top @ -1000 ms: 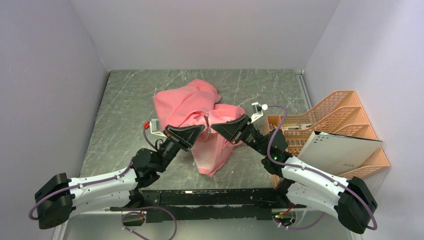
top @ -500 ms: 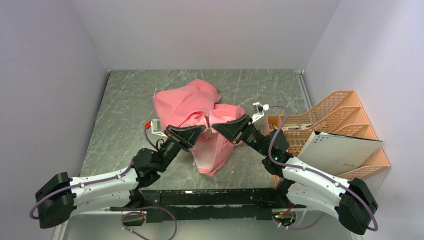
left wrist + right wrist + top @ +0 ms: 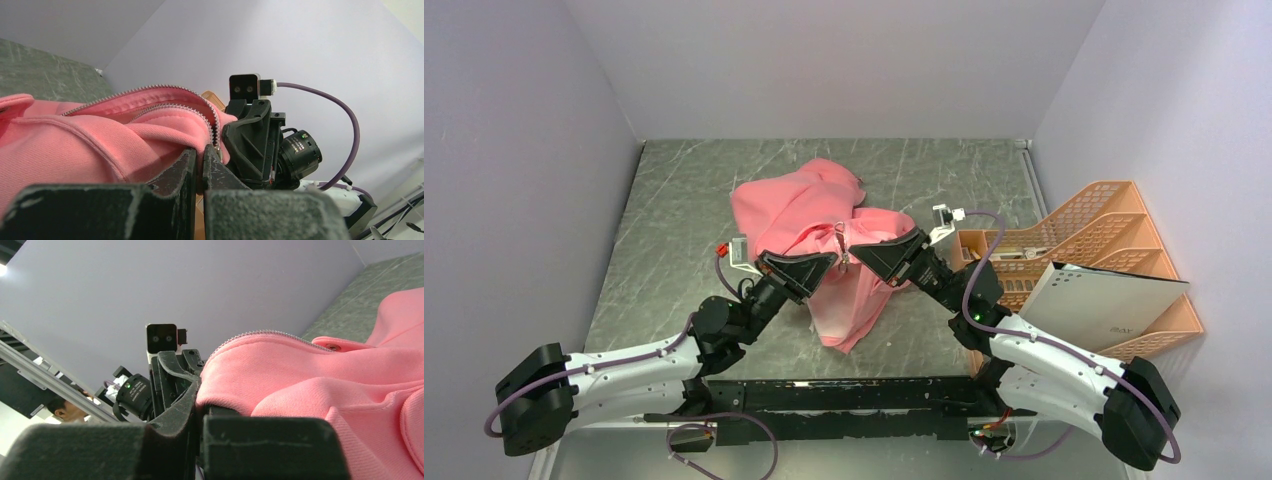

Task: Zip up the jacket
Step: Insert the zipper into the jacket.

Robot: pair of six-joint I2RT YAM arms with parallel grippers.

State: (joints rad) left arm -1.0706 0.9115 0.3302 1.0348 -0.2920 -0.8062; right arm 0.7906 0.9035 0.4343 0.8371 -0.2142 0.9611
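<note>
The salmon-pink jacket (image 3: pixel 814 215) lies bunched in the middle of the table, its front lifted between the two grippers. My left gripper (image 3: pixel 829 262) is shut on the jacket's front edge beside the zipper teeth (image 3: pixel 212 127); pink fabric (image 3: pixel 75 145) covers the left part of the left wrist view. My right gripper (image 3: pixel 856 256) is shut on the opposite front edge (image 3: pixel 300 385), with a zipper row (image 3: pixel 260 333) along the fold above. The two grippers nearly touch tip to tip. A small metal pull (image 3: pixel 844 262) hangs between them.
An orange mesh file tray (image 3: pixel 1084 240) stands at the right edge with a white folder (image 3: pixel 1099 305) leaning in it. The grey marble table (image 3: pixel 674 220) runs to white walls at the back and both sides.
Both grippers have shifted very slightly; the jacket edge between them stays held at about the same spot.
</note>
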